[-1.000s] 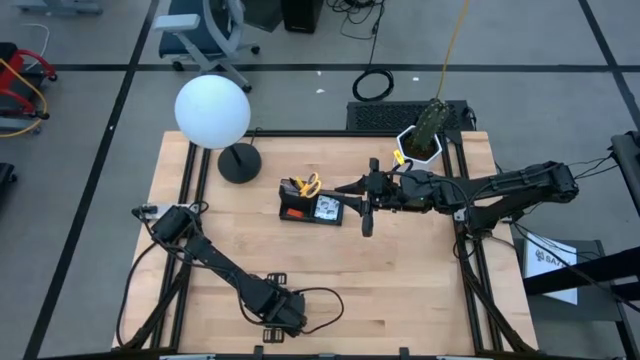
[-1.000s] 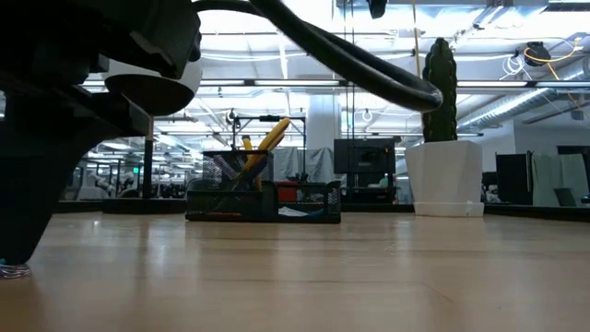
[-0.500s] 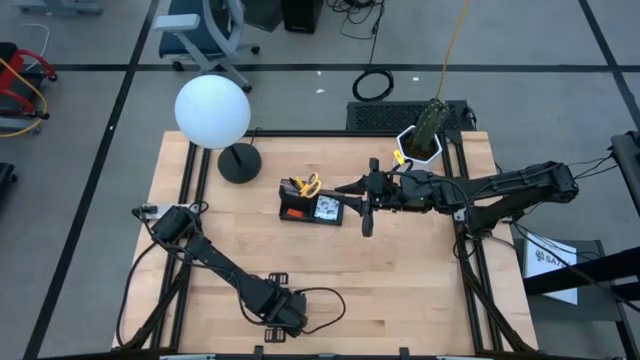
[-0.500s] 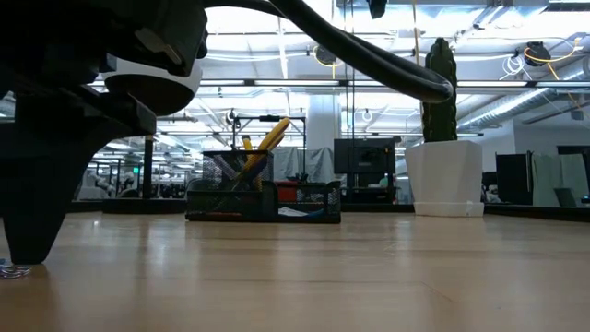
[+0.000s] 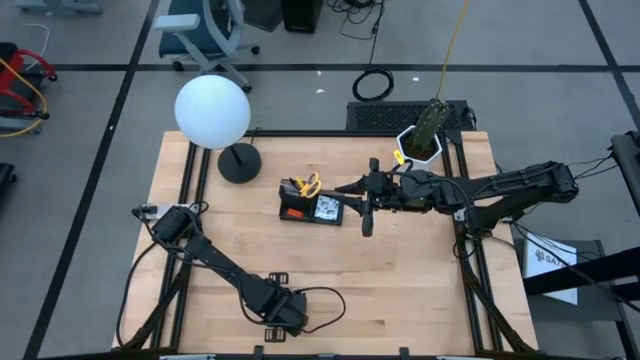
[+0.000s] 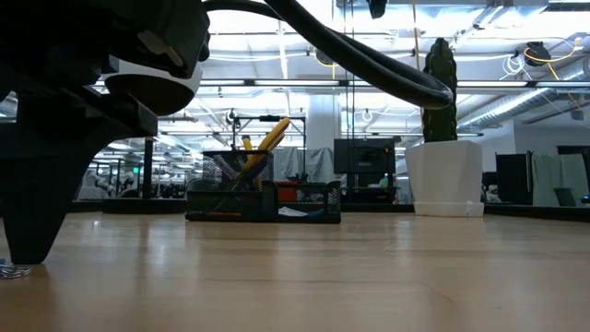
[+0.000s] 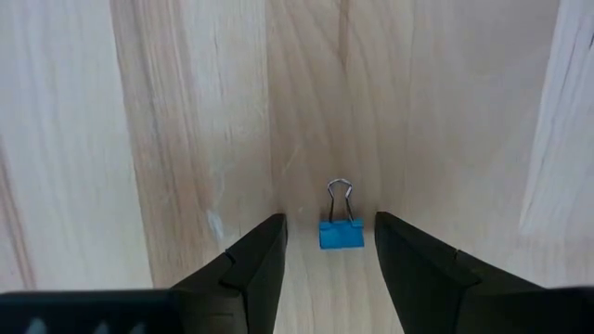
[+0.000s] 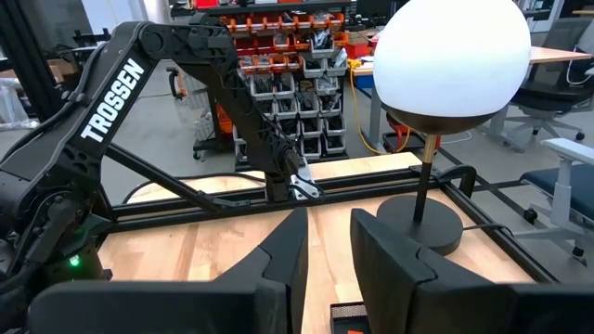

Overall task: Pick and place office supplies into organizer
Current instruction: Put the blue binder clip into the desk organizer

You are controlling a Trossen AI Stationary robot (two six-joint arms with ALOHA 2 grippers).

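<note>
I am at the pick step, lined up on a blue clip [image 7: 341, 232] low at the centre of my left wrist view; my left pincer [image 7: 329, 255] stands part open and empty, the clip on the table [image 5: 400, 270] between my fingertips; next I judge I must close on it, lift, and carry it up-frame to the organizer [image 5: 311, 206] at mid-table; my right pincer [image 5: 366, 210] hovers just right of the organizer, half parted, holding nothing.
</note>
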